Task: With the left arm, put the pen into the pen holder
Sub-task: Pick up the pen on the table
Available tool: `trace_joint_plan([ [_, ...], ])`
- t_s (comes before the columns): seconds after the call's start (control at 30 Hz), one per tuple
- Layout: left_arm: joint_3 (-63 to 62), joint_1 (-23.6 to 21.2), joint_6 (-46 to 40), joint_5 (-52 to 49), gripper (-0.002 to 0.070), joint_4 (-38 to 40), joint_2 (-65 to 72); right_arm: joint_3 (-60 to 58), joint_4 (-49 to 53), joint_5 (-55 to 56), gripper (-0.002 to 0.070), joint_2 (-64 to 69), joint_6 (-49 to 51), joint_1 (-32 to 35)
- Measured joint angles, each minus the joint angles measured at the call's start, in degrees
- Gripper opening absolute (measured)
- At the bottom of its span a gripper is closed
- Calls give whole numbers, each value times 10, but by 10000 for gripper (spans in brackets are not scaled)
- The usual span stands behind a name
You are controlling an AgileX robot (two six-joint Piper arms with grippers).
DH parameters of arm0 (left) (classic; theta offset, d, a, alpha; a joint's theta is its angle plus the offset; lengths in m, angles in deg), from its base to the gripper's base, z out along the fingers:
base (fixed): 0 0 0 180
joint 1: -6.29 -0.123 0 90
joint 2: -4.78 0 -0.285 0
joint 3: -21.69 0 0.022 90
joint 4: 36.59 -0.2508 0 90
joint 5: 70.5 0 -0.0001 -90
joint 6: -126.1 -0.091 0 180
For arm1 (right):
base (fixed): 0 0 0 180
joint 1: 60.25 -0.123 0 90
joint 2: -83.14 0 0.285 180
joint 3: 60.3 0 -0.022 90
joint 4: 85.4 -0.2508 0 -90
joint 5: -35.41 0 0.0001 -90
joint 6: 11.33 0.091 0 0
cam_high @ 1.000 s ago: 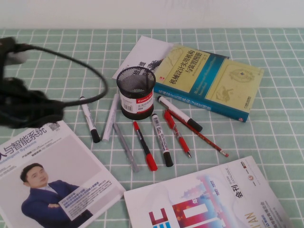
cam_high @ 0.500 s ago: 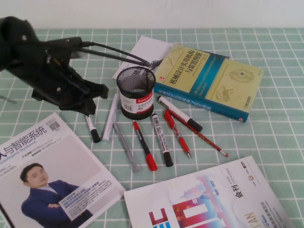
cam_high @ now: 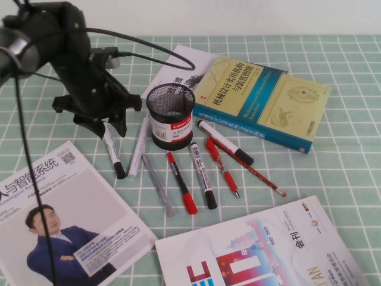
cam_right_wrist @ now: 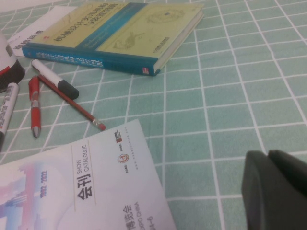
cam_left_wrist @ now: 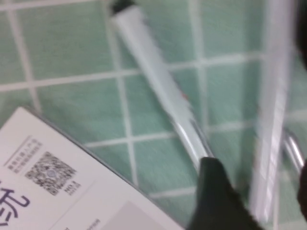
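Note:
The pen (cam_high: 112,152), white with a black cap, lies on the green checked cloth left of the pen holder (cam_high: 171,116), a black mesh cup with a red-and-white band. My left gripper (cam_high: 108,127) hangs open just over the pen's tail end, fingers either side of it. In the left wrist view the pen (cam_left_wrist: 158,81) runs diagonally towards my left gripper (cam_left_wrist: 259,191), and one black finger (cam_left_wrist: 216,196) shows beside it. My right gripper (cam_right_wrist: 274,184) is shut and empty, low over bare cloth, and is out of the high view.
A capless pale pen (cam_high: 139,146) lies between the pen and the holder, also in the left wrist view (cam_left_wrist: 273,96). Several other pens and a pencil (cam_high: 205,173) lie in front of the holder. A magazine (cam_high: 59,214), a catalogue (cam_high: 262,250) and a book (cam_high: 262,98) surround them.
My left arm has swung in from the left edge toward the holder, and its gripper now hangs over the pen's tail end. The pens and holder have not moved.

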Motion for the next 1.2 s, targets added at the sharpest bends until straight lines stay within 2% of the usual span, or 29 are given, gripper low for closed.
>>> trace_joint_plan([
  [0.1, -29, 0, 82, -8, 356, -26, 27, 0, 0, 0, -20, 0, 0, 0],
  [0.27, -37, 0, 135, -11, 373, -53, 42, 0, 0, 0, -20, 0, 0, 0],
  [0.83, -40, 0, 176, -9, 373, -60, 100, 0, 0, 0, -20, 0, 0, 0],
  [0.97, -40, 0, 179, -9, 319, -63, 100, 0, 0, 0, -20, 0, 0, 0],
  [1.2, -43, 0, 166, -5, 116, -73, 102, 0, 0, 0, -20, 0, 0, 0],
])
